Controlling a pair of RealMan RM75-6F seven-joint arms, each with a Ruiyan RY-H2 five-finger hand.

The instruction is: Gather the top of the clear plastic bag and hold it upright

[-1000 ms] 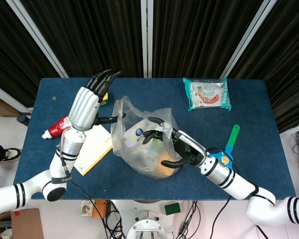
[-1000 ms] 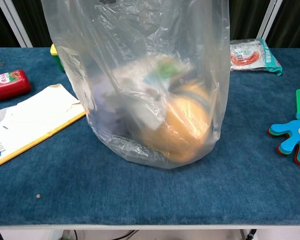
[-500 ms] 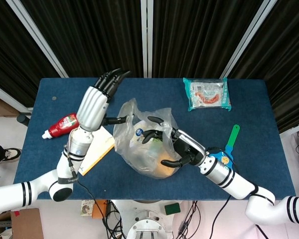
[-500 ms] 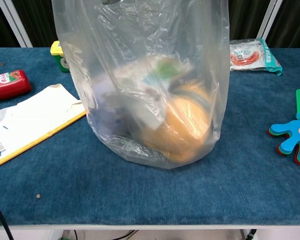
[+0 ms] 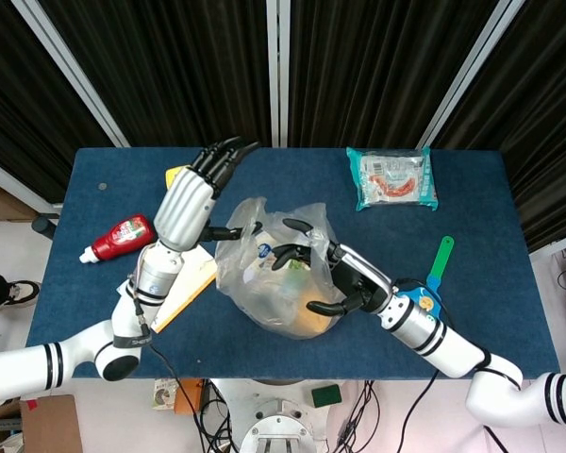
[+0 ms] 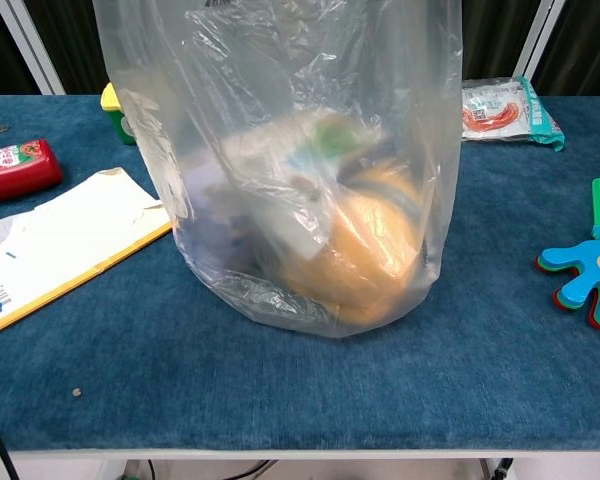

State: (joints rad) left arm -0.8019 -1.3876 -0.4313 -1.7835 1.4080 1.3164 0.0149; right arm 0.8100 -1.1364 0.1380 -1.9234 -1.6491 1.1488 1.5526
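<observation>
No readable writing on red bottle (image 5: 119,237) or packet (image 5: 391,177). Bag (image 5: 281,267) mid-table, upright, grasped by right hand (image 5: 332,276); left hand (image 5: 191,201) released, fingers spread, thumb at rim.

We see a crinkled, glossy clear plastic bag (image 6: 300,150) whose thin film catches the light in creases. Under it lies a matt, napped dark blue cloth table cover (image 6: 280,380). The robot's left hand (image 5: 191,198) has a smooth silver shell with black fingers that look like hard plastic; the right hand (image 5: 344,283) shows the same finish. A red squeeze bottle (image 6: 15,167) looks shiny, a flat white-and-yellow paper booklet (image 6: 65,240) matt, a teal snack packet (image 6: 502,112) glossy foil-like film, and a blue-and-green plastic hand clapper (image 6: 592,270) smooth.
</observation>
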